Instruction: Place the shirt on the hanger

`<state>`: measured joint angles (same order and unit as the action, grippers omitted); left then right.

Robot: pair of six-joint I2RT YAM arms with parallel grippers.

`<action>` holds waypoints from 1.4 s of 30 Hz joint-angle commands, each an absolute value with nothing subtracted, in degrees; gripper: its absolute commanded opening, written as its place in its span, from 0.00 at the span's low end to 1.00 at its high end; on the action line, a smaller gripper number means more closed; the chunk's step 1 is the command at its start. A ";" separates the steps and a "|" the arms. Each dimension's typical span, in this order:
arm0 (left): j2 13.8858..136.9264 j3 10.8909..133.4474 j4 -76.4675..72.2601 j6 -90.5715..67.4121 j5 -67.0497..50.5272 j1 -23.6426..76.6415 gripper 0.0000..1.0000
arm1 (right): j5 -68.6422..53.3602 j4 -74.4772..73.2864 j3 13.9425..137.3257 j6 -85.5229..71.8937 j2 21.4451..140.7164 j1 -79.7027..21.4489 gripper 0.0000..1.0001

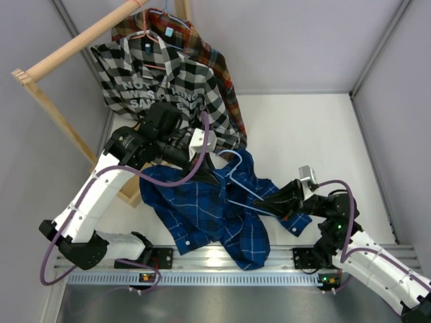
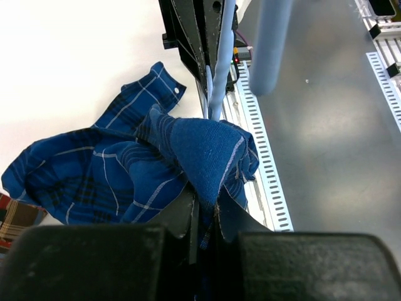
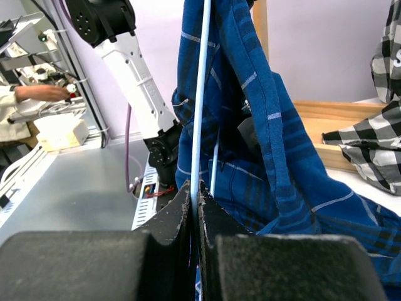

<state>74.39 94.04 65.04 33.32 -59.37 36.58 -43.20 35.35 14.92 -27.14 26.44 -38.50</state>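
While pinned at both ends — working the hanger [image 1: 236,176] into the shirt [image 1: 202,212].

Note the right gripper [image 3: 195,188] pinched shut on the hanger's pale-blue wire, and the left gripper [image 2: 203,210] clenched on a bunched fold of dark-blue plaid just beside that wire. Find the rest of the shirt heaped under and around the hanger, with one layer draped over its wire. Hold the wire steady and tilted up with the right gripper; draw the pinched fold along and over the hanger's shoulder with the left — slowly, to avoid twisting the thin wire in the jaws. Watch for cloth snagging on the hanger's hook, and for the thick, soft fold slipping free. Cannot tell the wire's place relative to the collar; check before pulling.
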 commanded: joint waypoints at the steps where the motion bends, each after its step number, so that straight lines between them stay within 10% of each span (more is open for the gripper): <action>1: 72.86 93.43 64.69 35.68 -62.84 36.91 0.00 | -45.35 39.73 20.56 -23.92 26.98 -38.32 0.00; 10: 74.44 94.92 64.78 37.18 -60.74 37.35 0.00 | -42.63 30.85 23.99 -20.21 27.69 -38.41 0.11; 13: 74.88 96.15 62.77 33.68 -55.83 37.35 0.00 | -34.33 23.67 24.78 -19.17 25.85 -38.41 0.91; 14: 74.53 95.72 60.93 31.75 -51.72 37.35 0.00 | -30.45 19.73 26.00 -18.64 24.88 -38.41 0.99; 21: 69.26 88.07 42.46 13.20 -29.22 37.35 0.00 | 3.85 -6.40 27.25 -25.47 13.82 -38.32 0.99; 42: 60.38 73.92 19.60 -4.92 -21.71 37.35 0.00 | -13.27 32.15 22.15 -39.90 46.74 -39.73 0.67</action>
